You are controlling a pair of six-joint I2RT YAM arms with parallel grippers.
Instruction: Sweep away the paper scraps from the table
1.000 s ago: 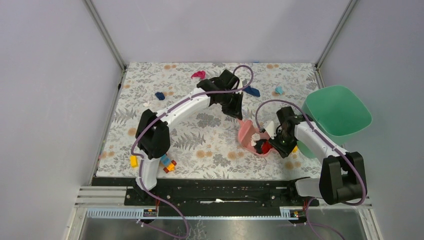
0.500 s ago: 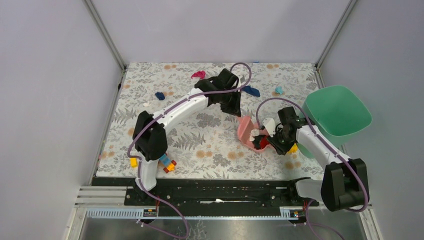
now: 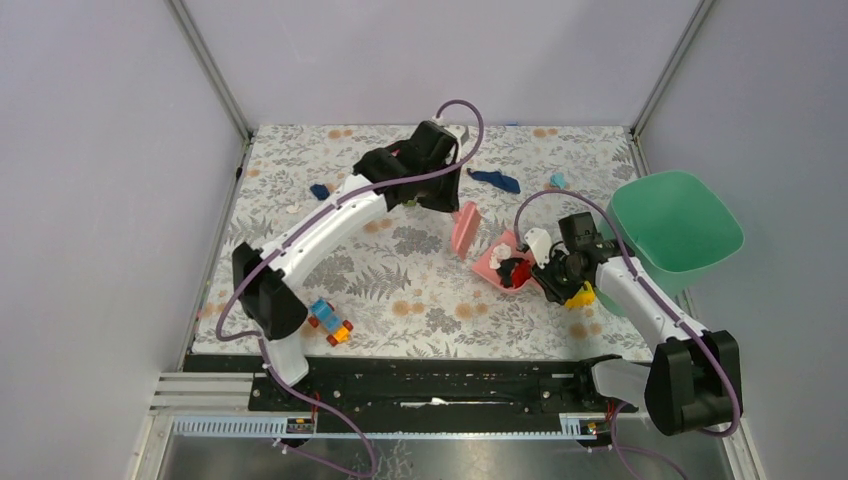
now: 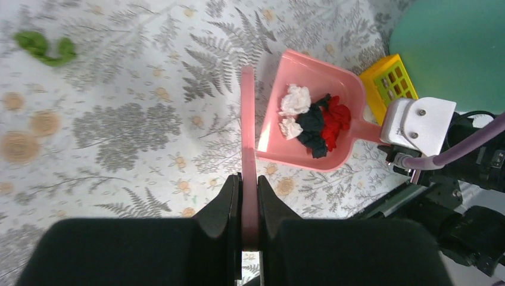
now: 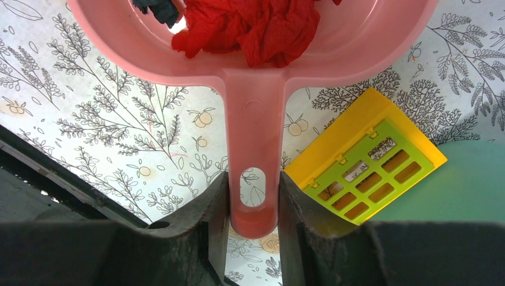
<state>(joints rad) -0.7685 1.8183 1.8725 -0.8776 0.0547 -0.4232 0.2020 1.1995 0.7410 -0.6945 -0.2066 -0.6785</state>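
Note:
My left gripper [image 4: 249,179] is shut on a flat pink scraper [image 4: 248,131], held edge-on just left of the pink dustpan [image 4: 333,77]; the scraper also shows in the top view [image 3: 466,228]. My right gripper [image 5: 253,179] is shut on the dustpan handle [image 5: 253,119]. White, dark and red paper scraps [image 4: 312,119] lie in the pan. On the table [image 3: 400,290] lie a dark blue scrap [image 3: 497,180], a teal scrap [image 3: 557,181], another dark blue scrap [image 3: 319,190] and a green scrap [image 4: 44,47]. The magenta scrap is hidden.
A yellow grid-topped block [image 5: 369,161] lies right beside the dustpan handle. A green bin [image 3: 675,225] stands at the table's right edge. Colourful toy bricks [image 3: 330,322] lie near the front left by the left arm's base.
My left gripper has swung back and to the left, taking the scraper off the dustpan's mouth. My right gripper has shifted the dustpan slightly back.

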